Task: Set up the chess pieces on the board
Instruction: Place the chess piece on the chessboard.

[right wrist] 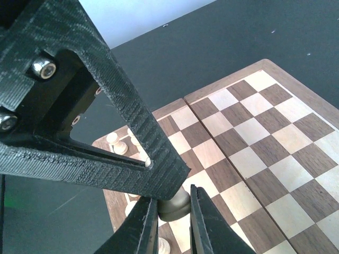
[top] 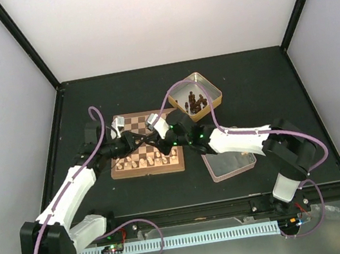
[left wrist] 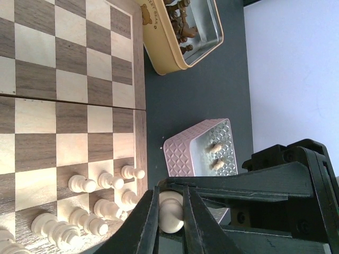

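Biggest thing here is the black tabletop (top: 266, 78), with both arms reaching in from the near edge: the left arm (top: 70, 192) from the near left, the right arm (top: 244, 139) from the near right. They meet over the board (top: 135, 122), which lies flat a bit left of centre.

Far right of the board there's a gold tin (top: 200, 83) with a bunch of dark pieces (top: 195, 103) in it. Near right of the board is a shallow pink tin (top: 228, 164), and the left wrist view shows two cream pieces (left wrist: 214, 148) lying in it.

The left hand (left wrist: 170, 203) is clenched on a pale piece (left wrist: 170, 218), squeezed sideways between the two fingers. From the top view it's over the middle of the board; it's held well above it. The right hand (right wrist: 173, 211) is clamped on the same piece (right wrist: 175, 203) over the board squares. From that side it looks dull and greyish in the shadow.

The rest of the pale chess pieces (top: 143, 163) stand on the board's near rows, bunched up.
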